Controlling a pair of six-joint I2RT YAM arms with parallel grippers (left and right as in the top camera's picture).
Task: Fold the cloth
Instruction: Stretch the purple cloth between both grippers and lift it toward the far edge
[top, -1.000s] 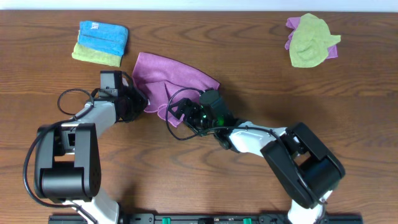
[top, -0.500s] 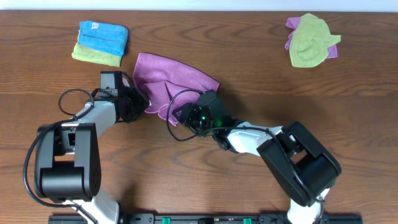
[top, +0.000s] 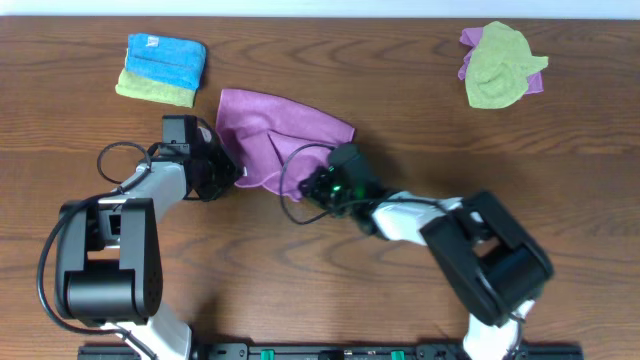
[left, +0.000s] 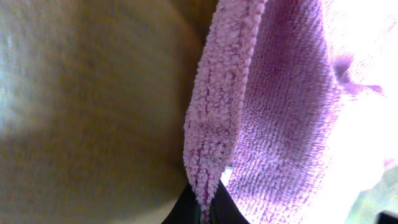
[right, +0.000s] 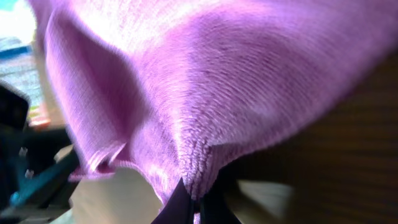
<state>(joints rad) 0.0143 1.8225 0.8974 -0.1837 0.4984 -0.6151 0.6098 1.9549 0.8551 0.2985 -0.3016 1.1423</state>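
At the far-left back of the table, a folded blue cloth sits on a folded yellow-green one. In front of them the left arm reaches low over the wood with its elbow bent. The left gripper is pinched tight on the left edge of the purple cloth (its wrist view shows the terry hem caught between the fingertips). The cloth lies bunched between both grippers, spreading away toward the back. The right gripper is clamped on its near right edge, and the right arm stretches leftward, close to the table. At far right lies a crumpled yellow-green rag.
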